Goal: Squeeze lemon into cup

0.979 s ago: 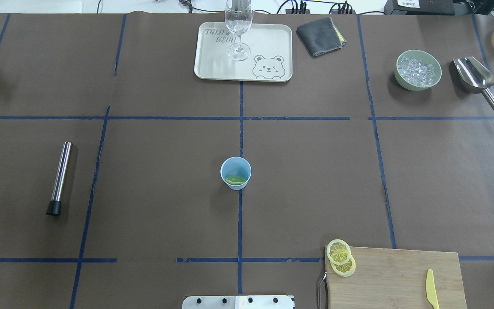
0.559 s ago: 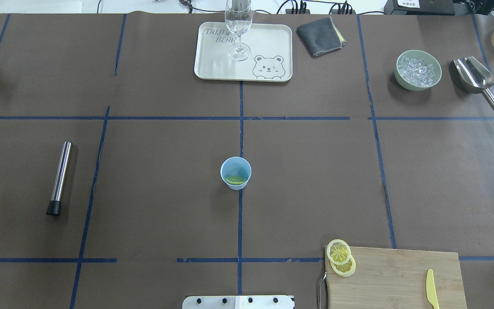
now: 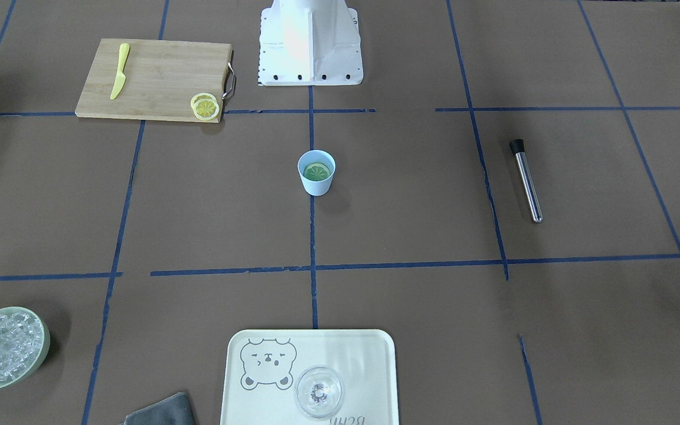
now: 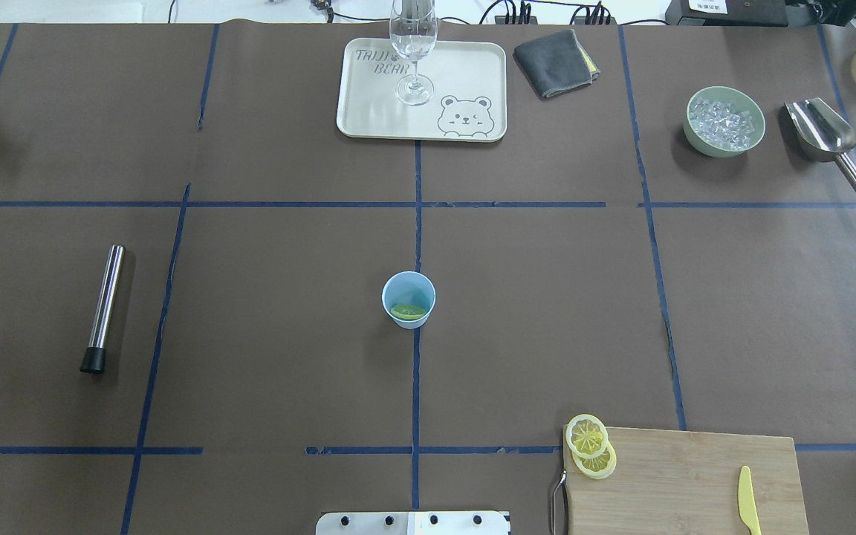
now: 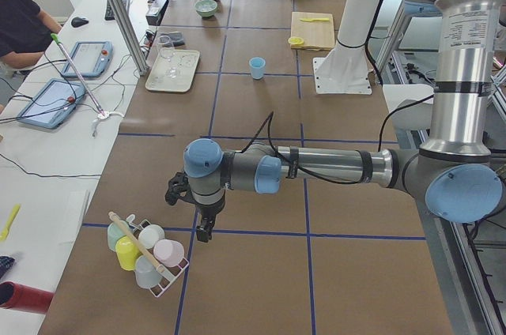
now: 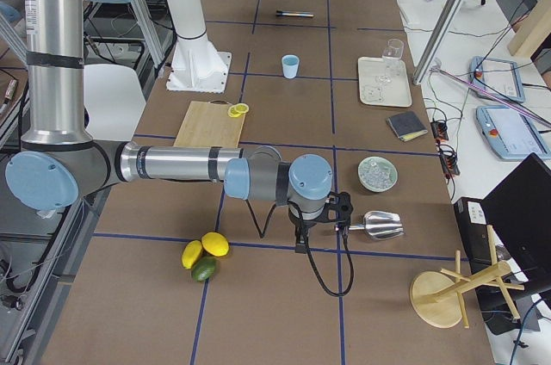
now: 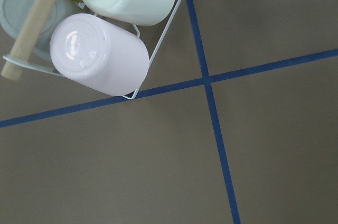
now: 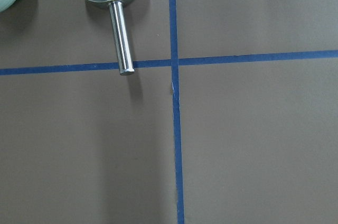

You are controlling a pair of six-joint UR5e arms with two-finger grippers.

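Note:
The light-blue cup (image 4: 409,299) stands at the table's middle, on a blue tape line. A round yellow-green slice (image 3: 317,172) lies flat inside it. Two overlapping lemon slices (image 4: 590,446) rest on the far-left corner of the wooden cutting board (image 4: 688,483). Both arms are far from the cup. The left gripper (image 5: 204,232) hangs over the table's left end beside a wire cup rack (image 5: 146,252). The right gripper (image 6: 299,244) hovers at the right end near the steel scoop (image 6: 379,225). Neither wrist view shows fingers, so I cannot tell whether either gripper is open or shut.
A cream tray (image 4: 368,111) holds a clear stemmed glass (image 4: 414,44) at the back. Nearby lie a grey cloth (image 4: 556,62) and a green bowl of ice (image 4: 724,121); a steel muddler (image 4: 103,308) lies off to the left. A yellow knife (image 4: 747,509) lies on the board. Whole citrus fruits (image 6: 205,255) sit at the right end.

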